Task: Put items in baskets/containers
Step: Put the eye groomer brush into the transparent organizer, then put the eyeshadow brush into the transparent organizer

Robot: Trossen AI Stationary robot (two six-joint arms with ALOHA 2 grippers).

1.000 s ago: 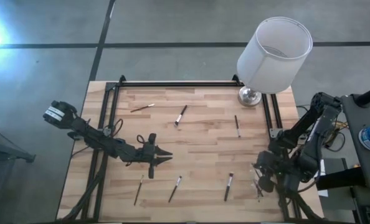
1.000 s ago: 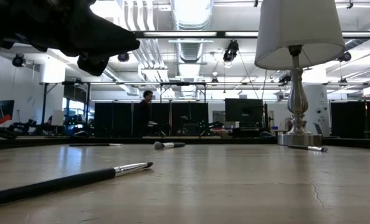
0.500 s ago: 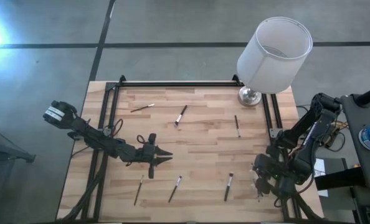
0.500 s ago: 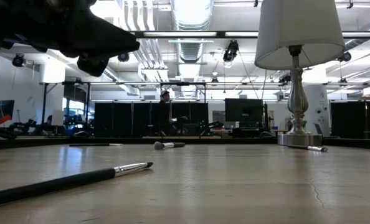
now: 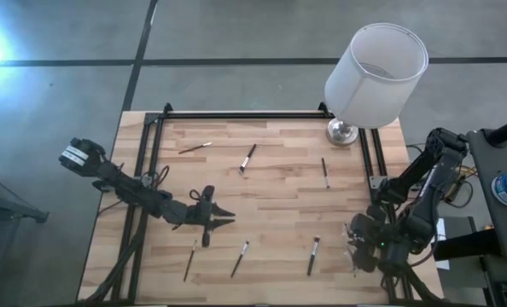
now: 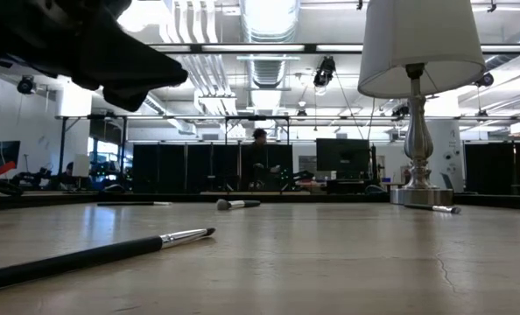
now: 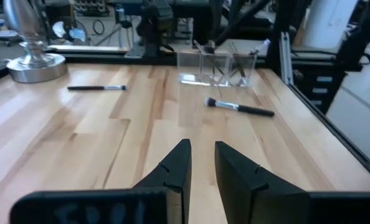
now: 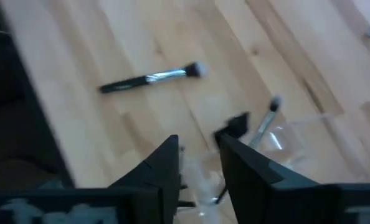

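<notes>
Two grippers stand empty. The right gripper, fingers a narrow gap apart, hangs just above the clear container at the table's right front corner, brushes standing inside. The left gripper, also narrowly parted, hovers mid-table; loose brushes lie scattered.

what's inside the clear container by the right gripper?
The clear container holds several thin brushes, standing tilted; several tips poke above the rim. Exact count unclear where they overlap. The right gripper, open, hovers over it, covering the container's near part.
</notes>
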